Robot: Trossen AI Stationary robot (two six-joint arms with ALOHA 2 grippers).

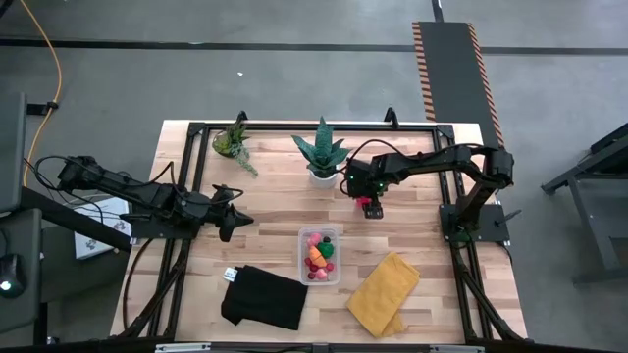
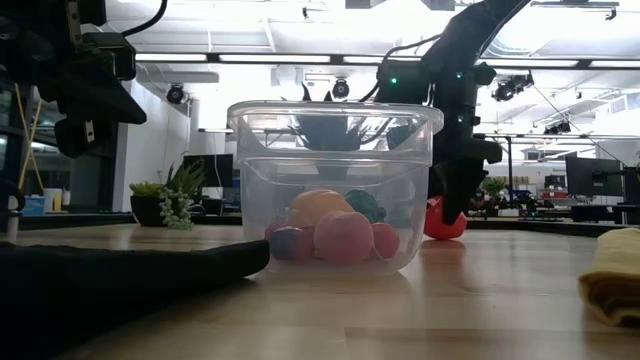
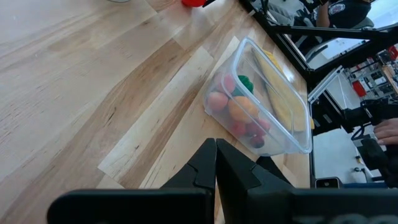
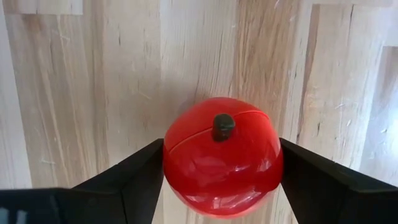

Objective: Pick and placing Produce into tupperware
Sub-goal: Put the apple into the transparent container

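The clear tupperware (image 1: 302,257) (image 2: 250,180) (image 3: 297,127) stands on the near middle of the table. It holds several toy pieces (image 1: 319,255) (image 2: 340,236) (image 3: 240,109) in pink, orange, green and red. A round red toy fruit (image 1: 365,204) (image 2: 443,222) (image 4: 222,155) with a dark stem lies on the far side of the tupperware, by the white plant pot. My right gripper (image 1: 369,207) (image 4: 221,180) is over it and shut on it. My left gripper (image 1: 235,218) (image 3: 216,163) waits shut at the table's left. My right gripper pinches the red toy fruit between its two fingers, one on each side of its round body (image 4: 174,163). The fingers (image 2: 458,190) come from above, pointing down. The stem end faces up toward the wrist. Whether the fruit rests on the table or is just clear of it cannot be told.
Two potted green plants (image 1: 234,142) (image 1: 321,157) stand along the far edge. A black cloth (image 1: 265,297) (image 2: 100,270) lies near-left of the tupperware and a yellow cloth (image 1: 383,292) (image 2: 610,275) near-right. A person's hand (image 3: 385,130) shows beyond the table.
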